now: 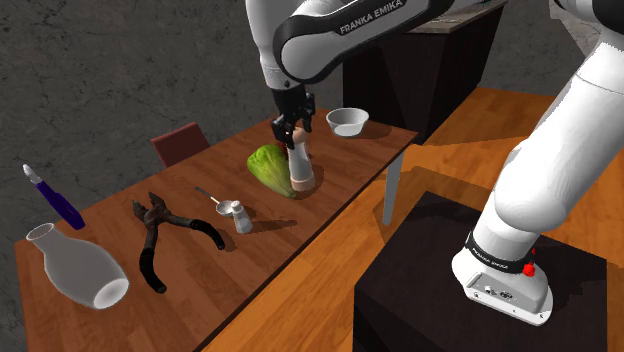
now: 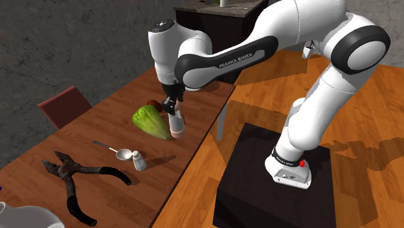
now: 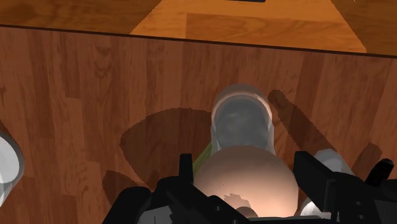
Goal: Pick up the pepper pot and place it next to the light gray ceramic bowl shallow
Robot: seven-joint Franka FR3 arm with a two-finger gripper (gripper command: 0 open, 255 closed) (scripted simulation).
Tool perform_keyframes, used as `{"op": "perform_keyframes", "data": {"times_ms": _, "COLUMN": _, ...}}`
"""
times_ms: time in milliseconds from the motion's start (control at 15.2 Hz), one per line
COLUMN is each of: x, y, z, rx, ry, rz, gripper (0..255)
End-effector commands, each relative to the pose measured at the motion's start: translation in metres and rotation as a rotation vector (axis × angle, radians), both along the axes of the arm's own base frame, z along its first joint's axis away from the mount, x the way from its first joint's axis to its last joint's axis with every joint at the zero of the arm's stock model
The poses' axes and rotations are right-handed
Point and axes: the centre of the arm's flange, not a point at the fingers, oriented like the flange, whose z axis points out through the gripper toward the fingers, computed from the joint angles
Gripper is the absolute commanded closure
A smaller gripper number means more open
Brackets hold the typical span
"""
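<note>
Shoulder view: one pepper pot [image 1: 299, 166], one bowl [image 1: 347, 121], one lettuce [image 1: 269, 167]

On my feed, a brown wooden table [image 1: 200, 290] carries a green leafy lettuce head [image 1: 270, 168] near its middle. Toward the shoulder view's left lie a small metal spoon [image 1: 222, 206], a little white shaker [image 1: 242, 218] upright just beside it, dark long-handled pliers [image 1: 160, 235] with handles spread, a white narrow-necked vase [image 1: 85, 270] on its side, and a purple-handled tool [image 1: 65, 207] (its tip I can't identify). A dark red chair [image 1: 180, 142] stands behind the table.
</note>
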Motion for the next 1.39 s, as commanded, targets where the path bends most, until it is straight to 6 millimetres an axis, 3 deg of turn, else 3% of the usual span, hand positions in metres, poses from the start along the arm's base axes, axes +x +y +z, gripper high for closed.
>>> {"op": "perform_keyframes", "data": {"times_ms": 0, "x": 0.0, "y": 0.0, "z": 0.011, "rx": 0.0, "ry": 0.0, "rz": 0.0, "gripper": 255}}
{"op": "perform_keyframes", "data": {"times_ms": 1320, "x": 0.0, "y": 0.0, "z": 0.116, "rx": 0.0, "ry": 0.0, "rz": 0.0, "gripper": 255}}
